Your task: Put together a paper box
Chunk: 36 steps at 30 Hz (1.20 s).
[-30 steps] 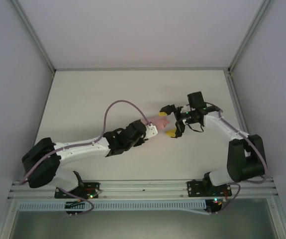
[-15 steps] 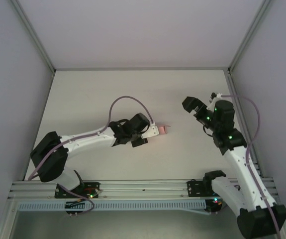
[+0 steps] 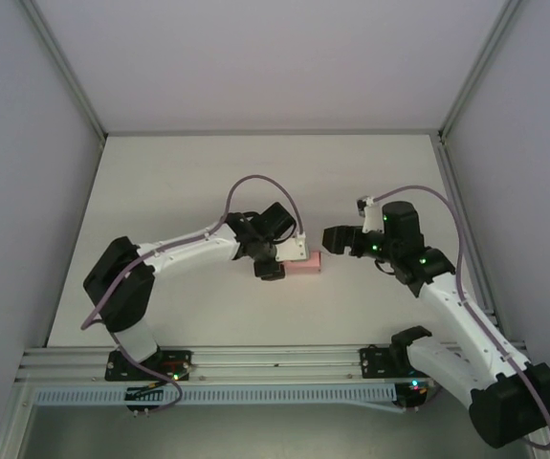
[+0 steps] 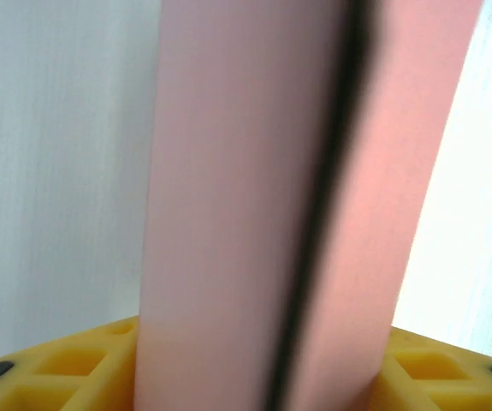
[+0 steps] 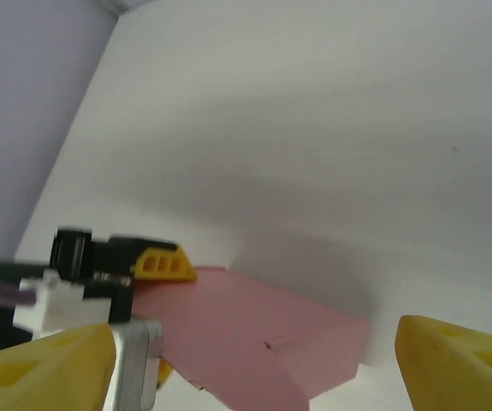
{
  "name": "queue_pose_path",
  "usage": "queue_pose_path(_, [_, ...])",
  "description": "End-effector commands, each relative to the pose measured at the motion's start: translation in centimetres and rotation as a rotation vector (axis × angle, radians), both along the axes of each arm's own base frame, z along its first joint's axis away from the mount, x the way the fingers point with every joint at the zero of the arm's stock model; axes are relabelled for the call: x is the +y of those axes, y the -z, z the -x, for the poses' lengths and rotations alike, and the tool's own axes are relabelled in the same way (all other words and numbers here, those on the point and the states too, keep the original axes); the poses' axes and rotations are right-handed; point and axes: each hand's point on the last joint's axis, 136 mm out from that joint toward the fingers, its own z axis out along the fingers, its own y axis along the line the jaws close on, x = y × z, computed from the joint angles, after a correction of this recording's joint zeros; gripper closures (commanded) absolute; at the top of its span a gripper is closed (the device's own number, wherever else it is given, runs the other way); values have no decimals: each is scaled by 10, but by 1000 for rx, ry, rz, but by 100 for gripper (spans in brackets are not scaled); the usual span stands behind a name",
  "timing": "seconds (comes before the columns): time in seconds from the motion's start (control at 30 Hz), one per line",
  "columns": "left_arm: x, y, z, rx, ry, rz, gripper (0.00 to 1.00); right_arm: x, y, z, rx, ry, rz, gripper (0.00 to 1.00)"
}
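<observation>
Crosswise, the paper box [image 3: 309, 264] extends rightward out of left gripper [image 3: 291, 258]

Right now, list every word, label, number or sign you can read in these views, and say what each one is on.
There is no readable text in any view.
paper box: plain pink, no print on the faces that show.
left gripper and right gripper: the yellow fingers are bare, with no markings.
green lights on the right arm: just dots, not characters.
</observation>
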Motion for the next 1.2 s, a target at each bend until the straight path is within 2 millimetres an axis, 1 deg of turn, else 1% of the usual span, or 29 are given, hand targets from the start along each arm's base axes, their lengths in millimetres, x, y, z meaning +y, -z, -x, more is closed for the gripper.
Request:
queue_pose_path(0.0, [3, 7, 8, 64, 47, -47, 44, 2, 11, 4, -62, -76, 104, 17])
queue_pose_path(0.07, [4, 11, 4, 60, 37, -63, 44, 4, 19, 4, -45, -95, 130, 21])
queue_pose_path(0.13, [4, 15, 2, 62, 38, -69, 37, 6, 27, 6, -14, -112, 150, 24])
queue_pose_path(0.23, [1, 17, -1, 69, 40, -56, 37, 8, 37, 10, 12, -124, 190, 29])
queue_pose_path(0.33, [2, 14, -2, 85, 55, -41, 38, 4, 38, 11, -14, -117, 219, 29])
queue_pose_path(0.47, [3, 12, -3, 105, 71, -24, 39, -2, 39, 12, -38, -109, 264, 32])
queue_pose_path(0.57, [3, 11, -5, 109, 71, -20, 39, 2, 37, 12, -95, -165, 287, 33])
queue_pose_path(0.63, [3, 12, -5, 111, 77, -23, 39, -1, 38, 8, -132, -180, 343, 33])
queue_pose_path(0.73, [3, 14, -6, 113, 83, -32, 39, 1, 42, 9, -169, -269, 412, 34])
queue_pose_path(0.77, [2, 14, -6, 116, 83, -31, 39, -1, 43, 5, -174, -262, 433, 35])
queue_pose_path(0.83, [1, 14, -8, 116, 82, -30, 40, -1, 47, -1, -195, -265, 456, 39])
queue_pose_path(0.9, [-1, 13, -8, 117, 86, -25, 40, 4, 49, -3, -209, -304, 459, 42])
queue_pose_path(1.03, [-1, 12, -8, 117, 92, -24, 40, 14, 50, -8, -218, -354, 453, 45])
queue_pose_path(1.13, [-1, 13, -8, 118, 90, -26, 40, 12, 49, -17, -230, -323, 470, 54])
queue_pose_path(1.17, [-1, 14, -8, 120, 88, -28, 40, 11, 50, -18, -225, -318, 474, 60])
